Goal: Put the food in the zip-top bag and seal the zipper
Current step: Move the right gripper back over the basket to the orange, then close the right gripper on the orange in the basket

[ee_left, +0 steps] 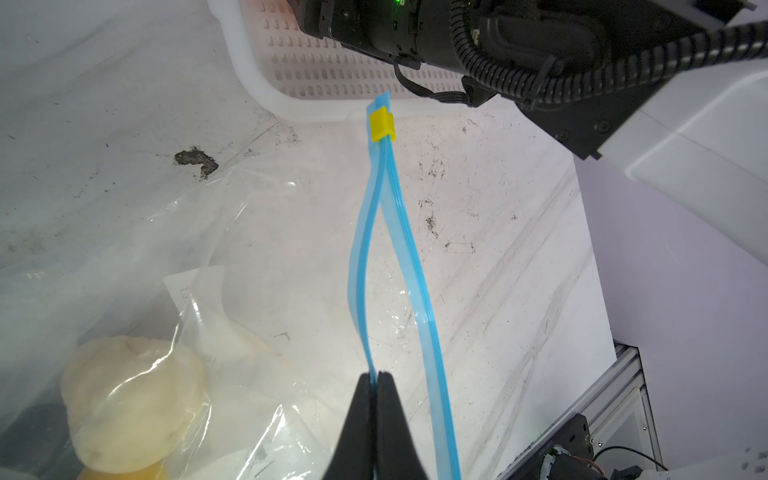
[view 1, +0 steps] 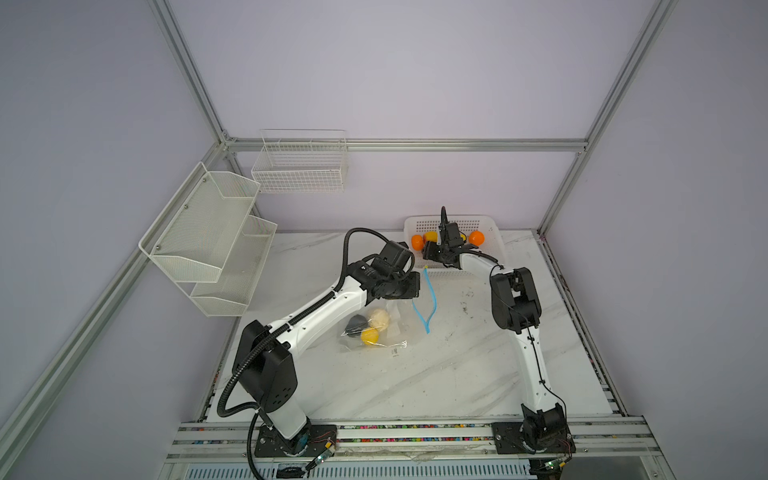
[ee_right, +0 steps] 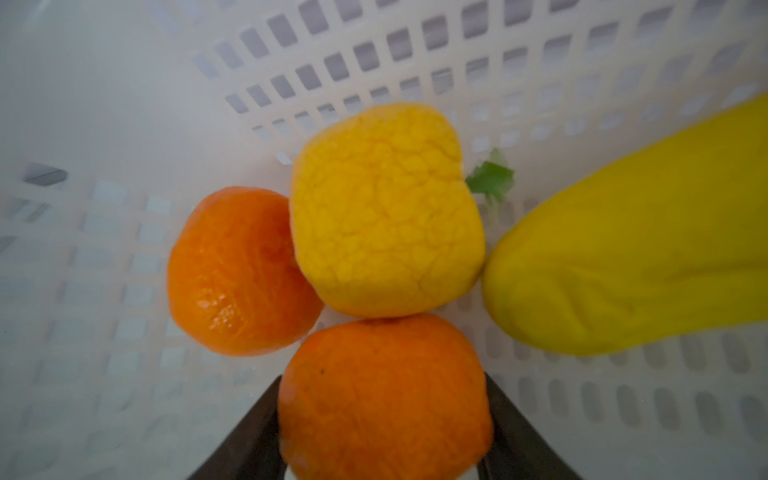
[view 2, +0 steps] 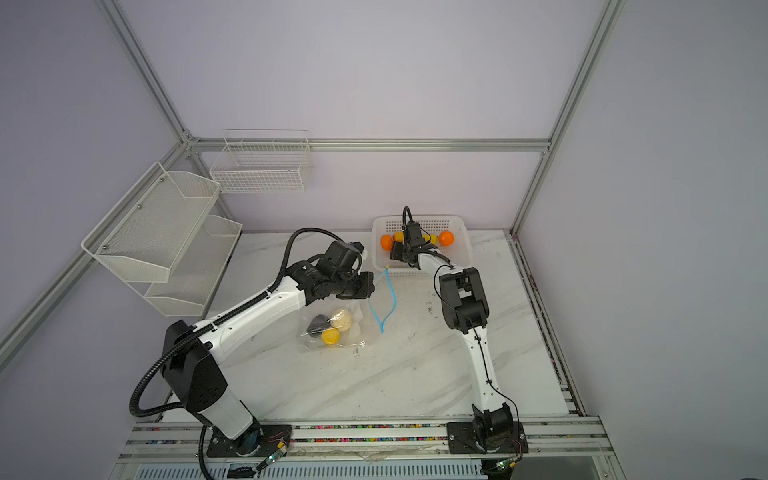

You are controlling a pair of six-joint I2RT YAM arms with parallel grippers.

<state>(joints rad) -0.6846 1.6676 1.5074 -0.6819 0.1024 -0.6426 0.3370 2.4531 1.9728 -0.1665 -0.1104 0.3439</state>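
**Top views, centre.** The zip-top bag (view 1: pixel 384 328) rests its filled end on the table (view 1: pixel 415 382), its mouth held up by the left gripper. A cream bulb (view 1: pixel 379 319), a dark lump (view 1: pixel 356 323) and a yellow fruit (view 1: pixel 370 336) are already inside it.

**Left wrist view.** I have the left gripper (ee_left: pixel 377 376) pinched together on one lip of the zipper (ee_left: pixel 358 257), low in the frame. This lifts that lip off the other, so the mouth stands as a narrow lens. The yellow slider (ee_left: pixel 382 124) sits at the far end, just beside the basket (ee_left: pixel 266 83) wall.

**Right wrist view.** The right gripper (ee_right: pixel 383 378) is down in the basket. Its fingers (ee_right: pixel 257 419) stand apart on either flank of an orange ball (ee_right: pixel 384 399) at lower centre. I cannot tell whether they press it yet. This ball touches a yellow fruit (ee_right: pixel 386 212), with a second orange (ee_right: pixel 237 270) at left and an elongated yellow piece (ee_right: pixel 644 249) at right.

**Room.** I judge a straight lift safest, because the neighbours crowd in above the ball in this frame. The basket's near wall must be cleared before I carry the ball toward the mouth. The mouth is slim, so entry will be tight. Bare table lies to the right of the bag and below it.
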